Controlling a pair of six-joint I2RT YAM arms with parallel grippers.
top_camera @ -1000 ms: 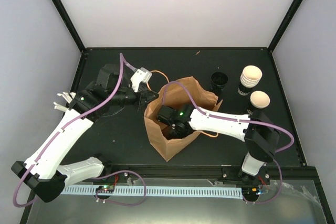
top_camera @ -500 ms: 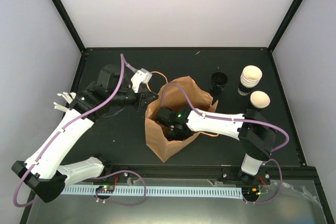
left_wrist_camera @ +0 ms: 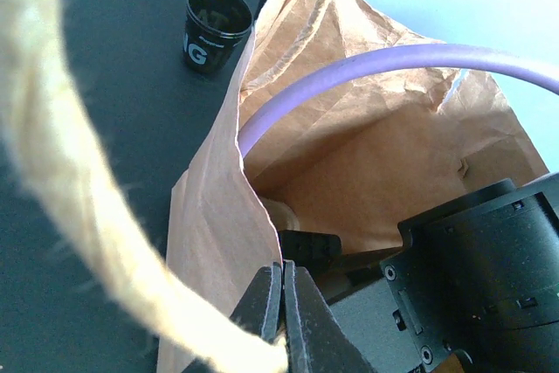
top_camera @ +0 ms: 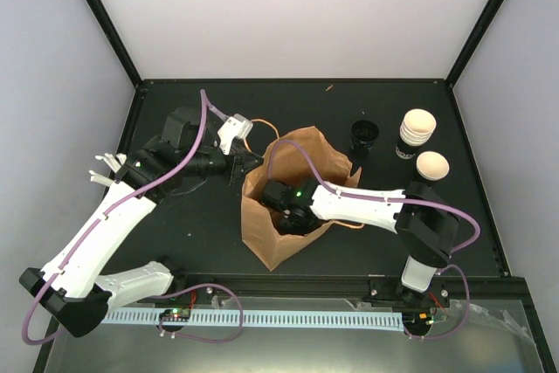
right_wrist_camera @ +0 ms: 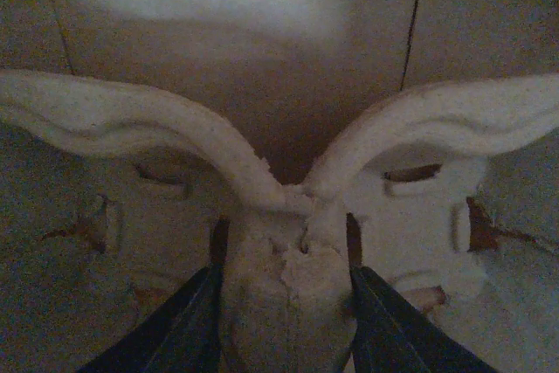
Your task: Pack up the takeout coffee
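Two small shifts show over the last second. The right arm's elbow has swung toward 9 o'clock, which carries its wrist a little deeper into the paper bag [top_camera: 262,233]. The bag's mouth has also drawn in slightly at its 2 o'clock corner. I read this as the pulp cup tray [right_wrist_camera: 419,128] being settled on the bag's floor, which would be groundwork before any cup goes in.

The right end effector [right_wrist_camera: 284,279] is inside the bag at a middling width. Its fingers flank the tray's central ridge and appear to press it from both sides. The left end effector [left_wrist_camera: 282,281] is pinched fully closed at the bag's 10 o'clock rim. It appears to be on the paper edge [left_wrist_camera: 52,172], and that hold keeps the mouth open.

The coffee cup [top_camera: 431,166], with its cream inside showing, stands upright on the surface [top_camera: 210,224]. It is outside the bag at about 3 o'clock from it, just beside the right arm's elbow and well apart from both end effectors. Nothing grips it. Next to it, at its 12 o'clock, are the stack of cups [top_camera: 417,128] and, further toward 10 o'clock, the dark-lined cup [top_camera: 364,134]. The packing itself looks not yet begun.
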